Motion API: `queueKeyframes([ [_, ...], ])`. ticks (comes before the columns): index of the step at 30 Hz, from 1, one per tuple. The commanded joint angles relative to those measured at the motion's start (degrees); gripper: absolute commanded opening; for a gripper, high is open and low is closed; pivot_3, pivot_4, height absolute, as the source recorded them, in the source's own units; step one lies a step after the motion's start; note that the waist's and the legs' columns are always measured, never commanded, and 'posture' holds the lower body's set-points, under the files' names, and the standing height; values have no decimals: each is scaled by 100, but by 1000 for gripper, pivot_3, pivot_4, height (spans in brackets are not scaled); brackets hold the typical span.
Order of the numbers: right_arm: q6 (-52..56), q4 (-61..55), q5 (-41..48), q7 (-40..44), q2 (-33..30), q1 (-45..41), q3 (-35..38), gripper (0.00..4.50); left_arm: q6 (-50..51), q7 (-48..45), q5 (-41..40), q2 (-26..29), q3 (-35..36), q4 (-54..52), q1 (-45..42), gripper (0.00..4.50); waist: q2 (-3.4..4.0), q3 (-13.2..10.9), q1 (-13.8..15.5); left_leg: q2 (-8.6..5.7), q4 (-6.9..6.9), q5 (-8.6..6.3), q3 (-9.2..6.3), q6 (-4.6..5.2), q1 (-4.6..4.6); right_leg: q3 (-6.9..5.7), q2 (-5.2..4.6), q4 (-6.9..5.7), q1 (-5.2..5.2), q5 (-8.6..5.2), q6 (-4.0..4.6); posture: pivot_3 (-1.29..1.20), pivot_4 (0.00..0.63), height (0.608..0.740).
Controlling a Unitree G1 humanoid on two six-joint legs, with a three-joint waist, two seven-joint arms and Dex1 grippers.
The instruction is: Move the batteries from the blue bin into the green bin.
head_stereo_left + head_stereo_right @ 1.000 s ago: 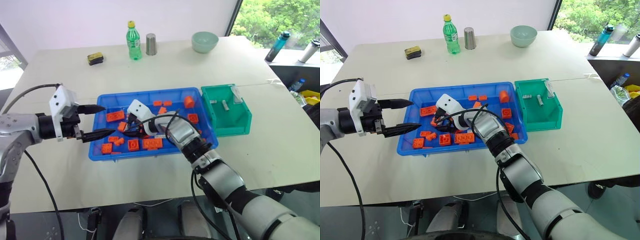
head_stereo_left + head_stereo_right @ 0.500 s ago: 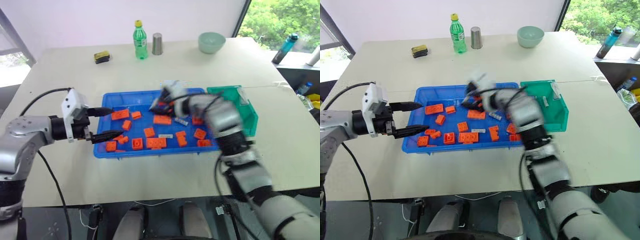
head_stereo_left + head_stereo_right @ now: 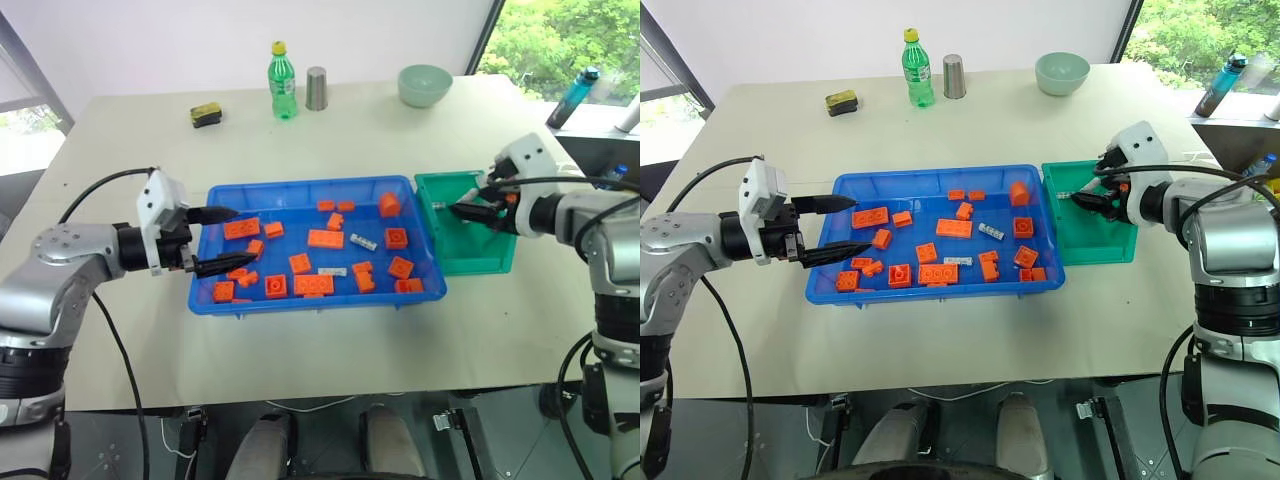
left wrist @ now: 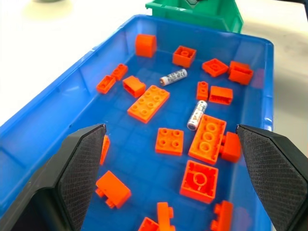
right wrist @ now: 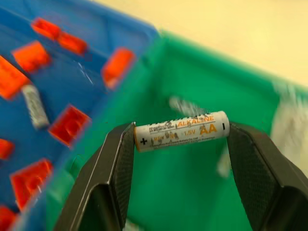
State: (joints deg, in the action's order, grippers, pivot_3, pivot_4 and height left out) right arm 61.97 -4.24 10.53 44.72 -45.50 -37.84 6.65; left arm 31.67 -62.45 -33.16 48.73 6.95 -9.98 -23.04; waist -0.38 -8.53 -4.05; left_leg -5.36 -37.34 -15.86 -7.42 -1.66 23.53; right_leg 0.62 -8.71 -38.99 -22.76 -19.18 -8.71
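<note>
The right gripper [image 3: 1087, 199] hangs over the green bin [image 3: 1106, 246], and an AA battery [image 5: 181, 131] sits crosswise between its two fingers [image 5: 111, 163], its ends against their inner faces. Whether it is clamped or just slipping free cannot be told from the wrist view. The bin's floor lies directly below the fingertips, so I judge the coming move to be a plain release rather than any further reach. At least one more battery lies on that floor beyond the held one.

The left gripper [image 3: 226, 239] stands with fingers wide apart and empty at the near-left end of the blue bin [image 3: 310, 300]. Ahead of it, among the orange bricks [image 4: 148, 103], lie two batteries [image 4: 197, 114]: one points roughly along the gripper's line, the other [image 4: 173, 76], farther on, lies across it. The left arm is nearer to only the first.
</note>
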Motion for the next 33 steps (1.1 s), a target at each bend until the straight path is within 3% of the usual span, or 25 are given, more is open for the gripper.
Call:
queueKeyframes([
  [1,-440,-262,-53,-82,-206,-21,-114,4456,-125,-58,43,2,5,-3,-134,4500,0,0,10,0,0,0,0,0,0,0,0,0,0,0,0,0,150,727],
  [6,-964,-126,124,235,-192,-572,-394,4456,-140,-74,56,15,0,21,-168,4500,1,-1,11,-2,-3,0,-1,0,0,0,-2,1,1,0,0,0,150,727],
  [11,-1610,-122,357,1502,-144,-1042,-1351,4456,-156,-82,70,17,-24,48,-204,4500,-1,0,8,2,-2,0,-5,0,0,-2,3,3,3,0,0,0,150,727],
  [20,-3184,968,-635,2318,507,-1382,-3123,4456,-131,-10,78,-15,-17,-50,-214,4500,-4,-1,13,-1,-8,0,-15,0,0,-5,2,3,5,0,0,0,150,727],
  [33,-3924,1559,-1272,2538,1246,-1166,-3595,4456,-37,235,-37,52,236,-340,50,4500,-4,-1,12,-2,-9,1,-23,-1,0,-8,3,2,6,0,0,0,150,727],
])
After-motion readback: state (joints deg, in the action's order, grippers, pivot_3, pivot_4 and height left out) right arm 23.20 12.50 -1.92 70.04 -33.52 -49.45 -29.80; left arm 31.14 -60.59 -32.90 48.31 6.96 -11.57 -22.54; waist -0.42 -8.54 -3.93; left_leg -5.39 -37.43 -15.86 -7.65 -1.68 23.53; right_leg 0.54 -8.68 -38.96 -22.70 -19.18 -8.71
